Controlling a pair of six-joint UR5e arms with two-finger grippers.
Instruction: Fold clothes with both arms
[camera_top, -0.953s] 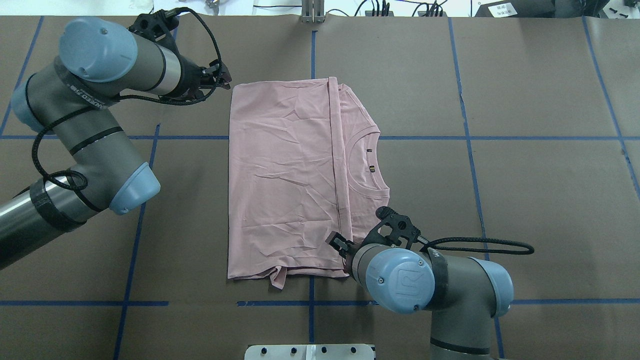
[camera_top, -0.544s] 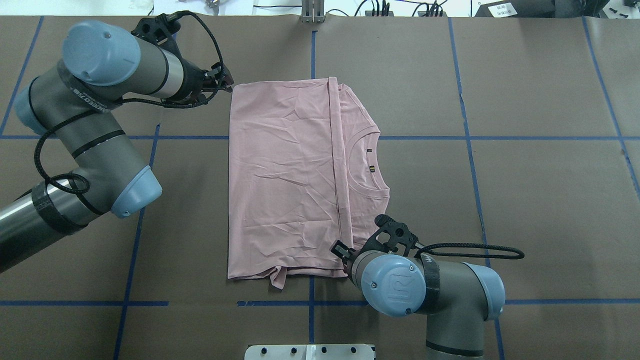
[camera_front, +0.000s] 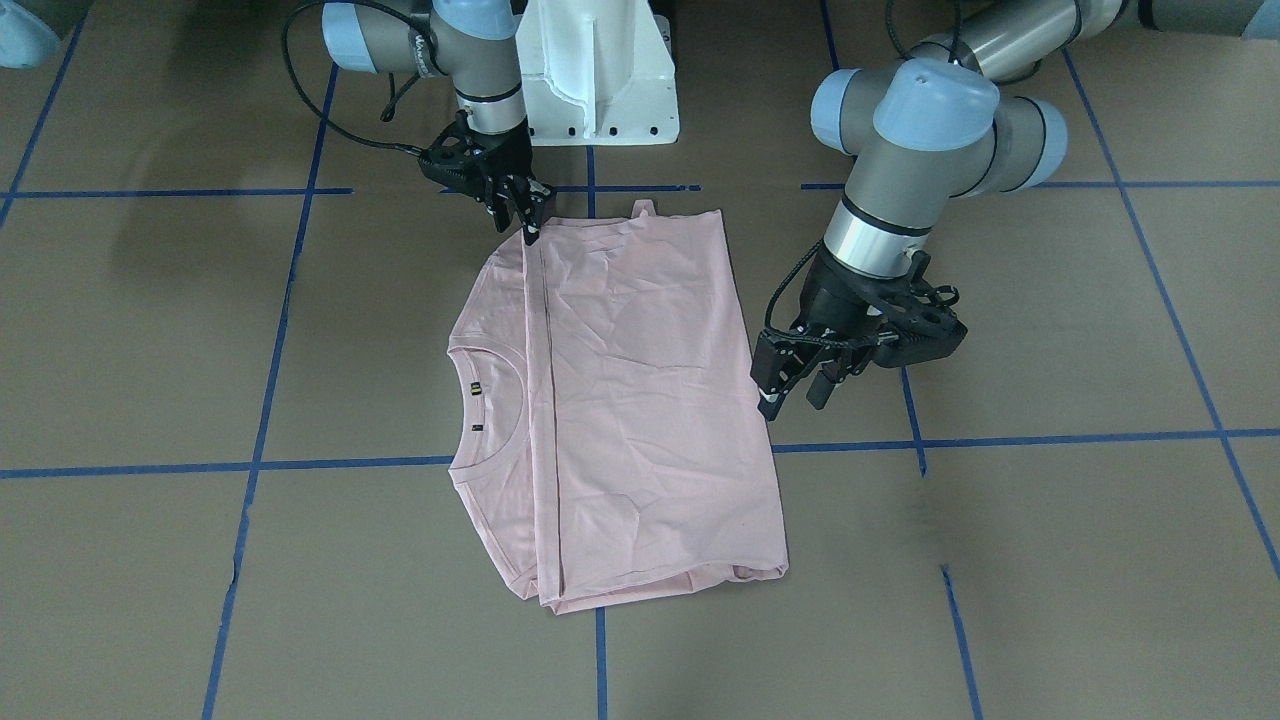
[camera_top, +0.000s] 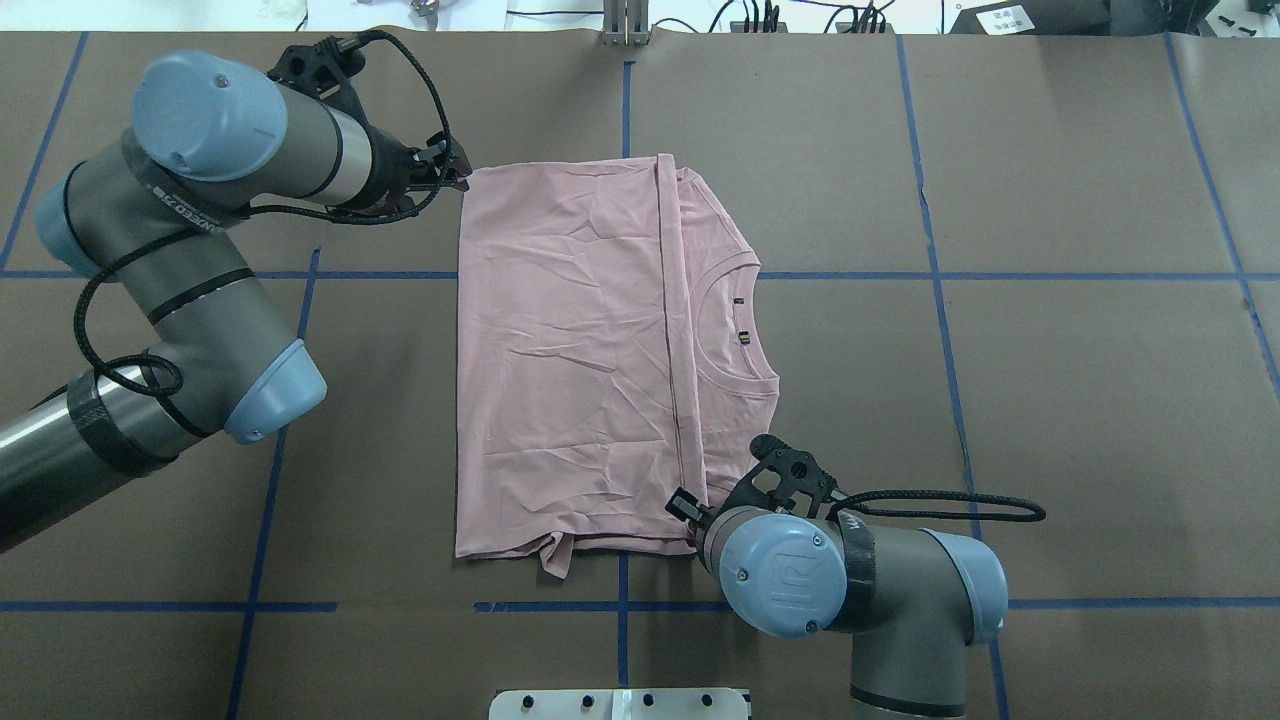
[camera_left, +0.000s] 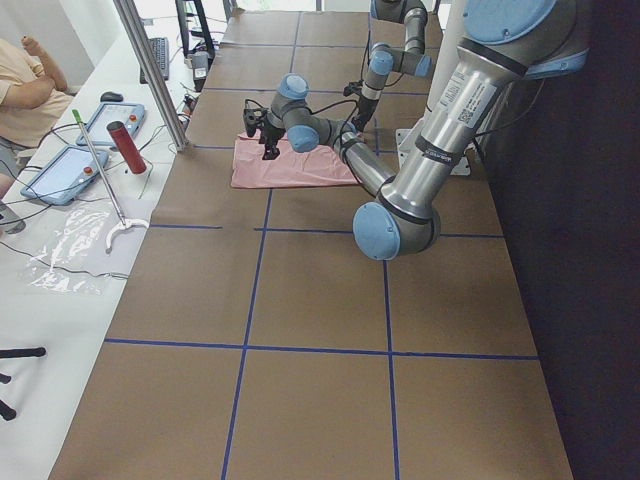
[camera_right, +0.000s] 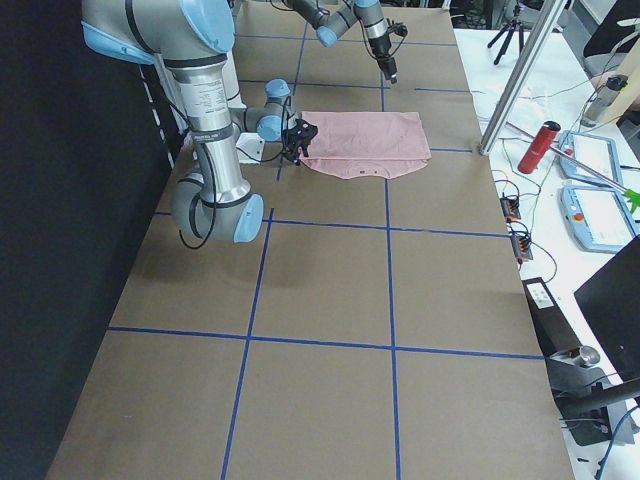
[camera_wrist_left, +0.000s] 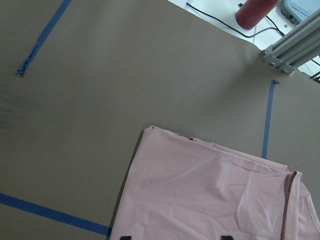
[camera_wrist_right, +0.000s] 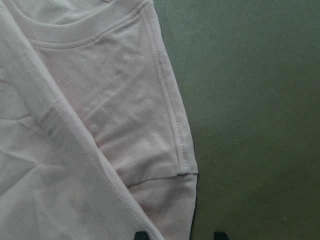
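The pale pink T-shirt lies flat and folded on the brown table, its collar to the right; the print is hidden. It also shows in the front view. My left gripper is open and empty, hovering at the shirt's far left corner; it stands above the table in the front view. My right gripper is open at the shirt's near right corner, low over it. Its fingertips straddle the sleeve edge. It is half hidden under its wrist in the overhead view.
The white pedestal base stands at the table's near edge. Blue tape lines grid the brown table. Off the far edge are a metal post, a red bottle, tablets and a seated person.
My left gripper has barely moved, staying at the shirt's far left corner. My right arm has shifted a little toward the robot's side. The shirt has not moved.
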